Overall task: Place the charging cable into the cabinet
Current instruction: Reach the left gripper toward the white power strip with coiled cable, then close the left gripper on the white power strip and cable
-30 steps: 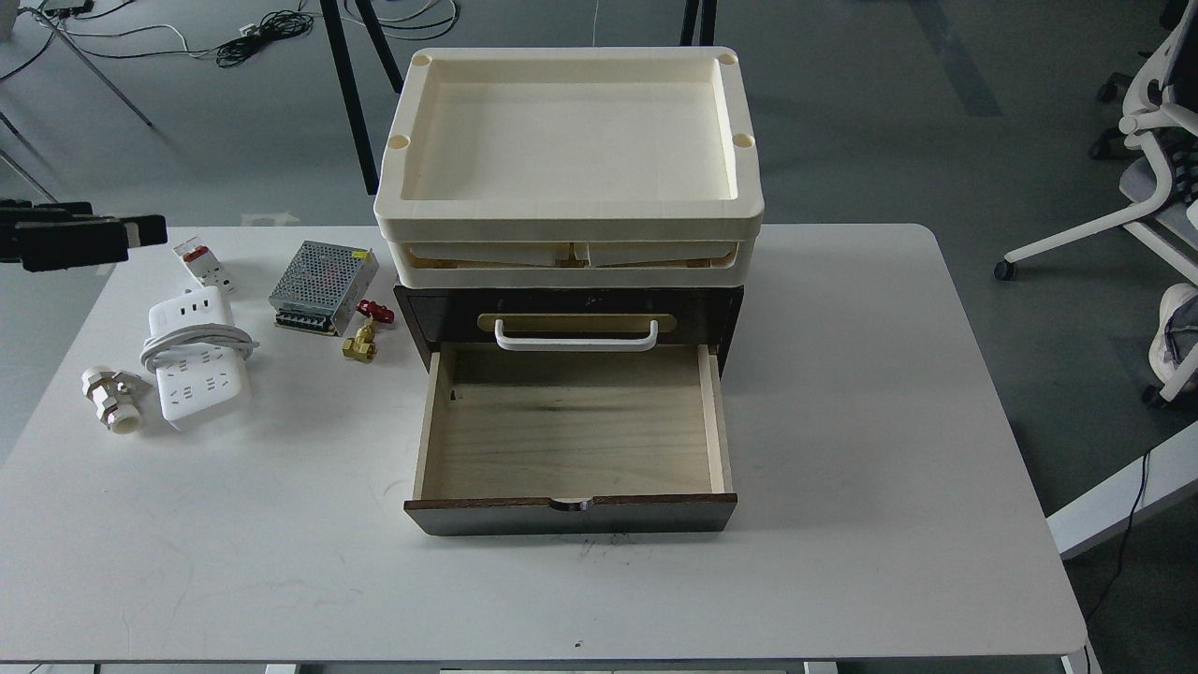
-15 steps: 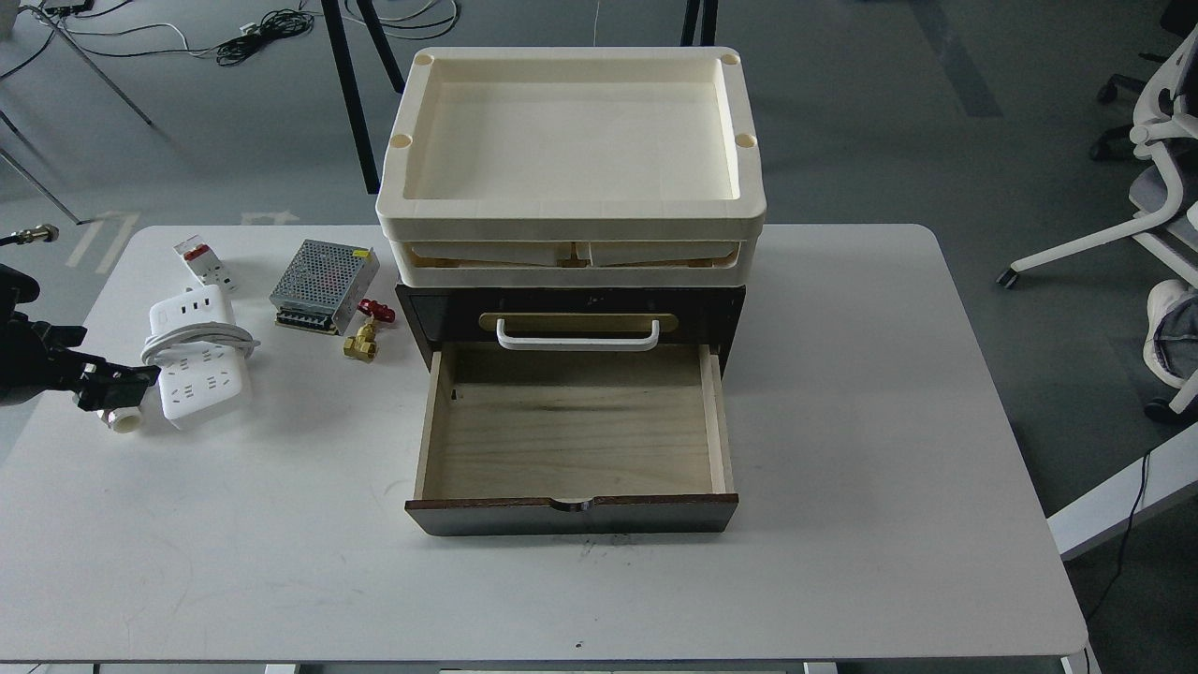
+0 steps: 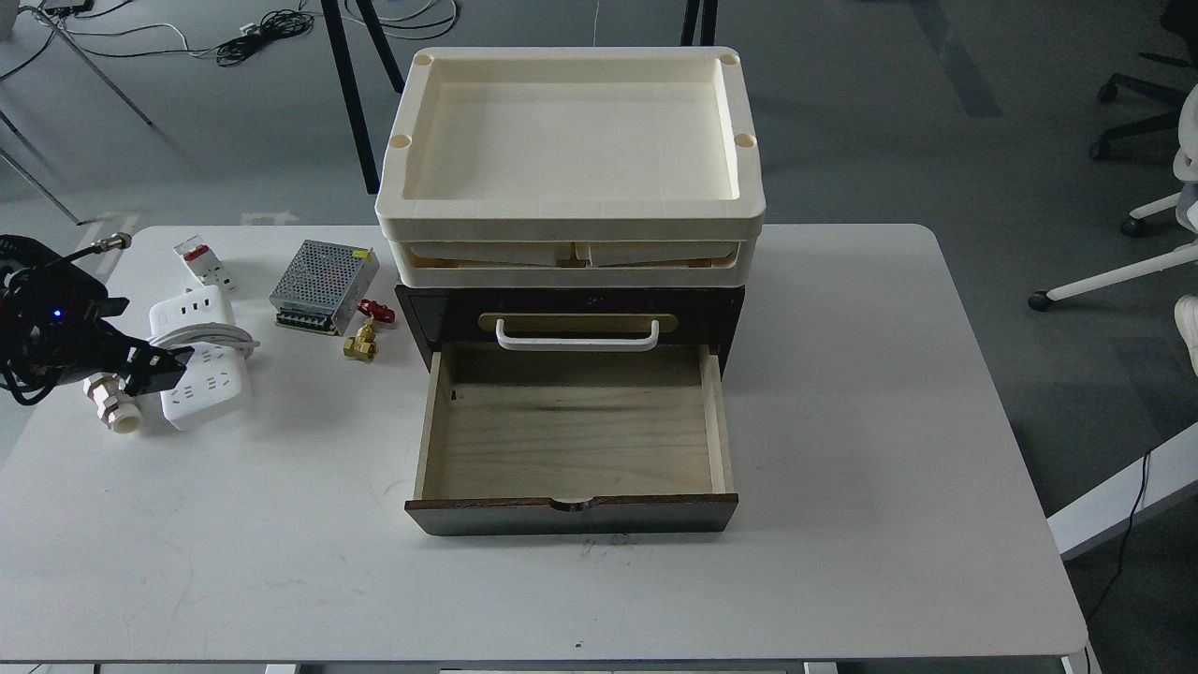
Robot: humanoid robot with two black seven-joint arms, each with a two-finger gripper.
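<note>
A dark cabinet (image 3: 571, 314) is seen on the white surface (image 3: 842, 421), its pale wooden drawer (image 3: 571, 440) pulled open, cream trays (image 3: 571, 150) stacked above. At the left, the power strip (image 3: 201, 360) is wrapped by its cord, and the left tool (image 3: 159, 367) is positioned over its left edge, dark and indistinct.

Power strip (image 3: 204, 360): white, flat on the surface, thick white cord looped across its middle; it lies under the tip of the left claw (image 3: 159, 368).
Cabinet (image 3: 571, 318): dark brown, well right of the claw; pale wooden drawer (image 3: 571, 440) pulled out, empty.
</note>
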